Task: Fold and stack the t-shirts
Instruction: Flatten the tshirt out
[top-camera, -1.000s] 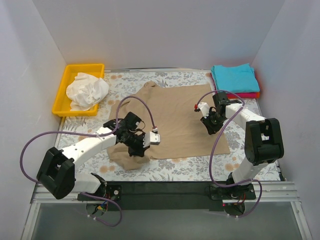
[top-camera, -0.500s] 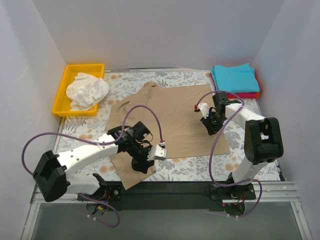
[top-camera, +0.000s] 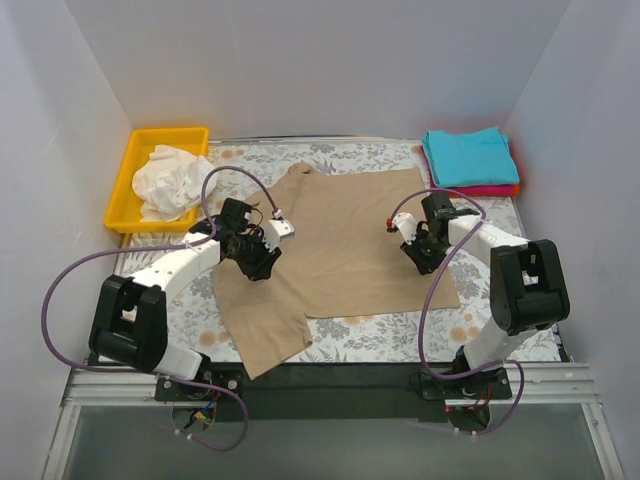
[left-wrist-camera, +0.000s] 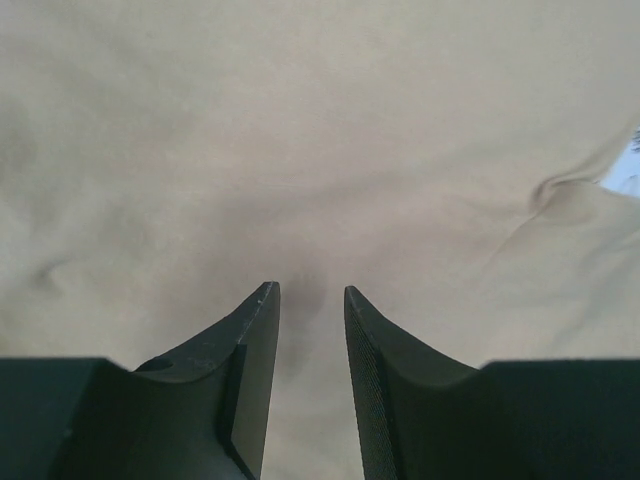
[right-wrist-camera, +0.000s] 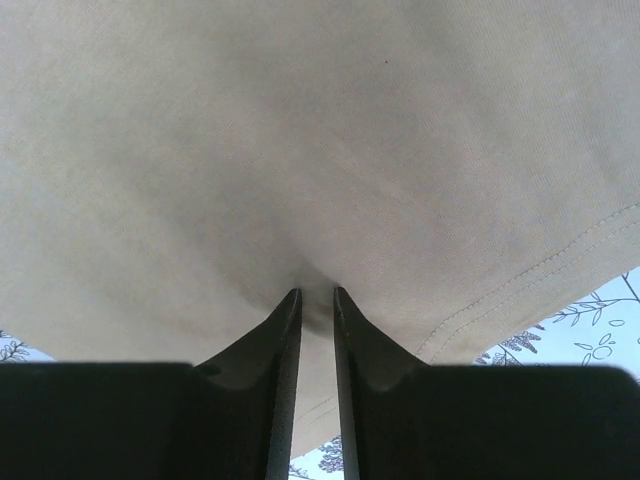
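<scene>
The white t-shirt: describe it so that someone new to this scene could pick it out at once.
On the flower-printed table, look to the far left corner, where a yellow tray sits. The white t-shirt lies crumpled inside it. It alone is white and in a tray; the tan t-shirt lies spread flat, the teal t-shirt folded.

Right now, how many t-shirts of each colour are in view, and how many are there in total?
tan t-shirt: 1
white t-shirt: 1
teal t-shirt: 1
red-pink t-shirt: 1
Total: 4
</scene>
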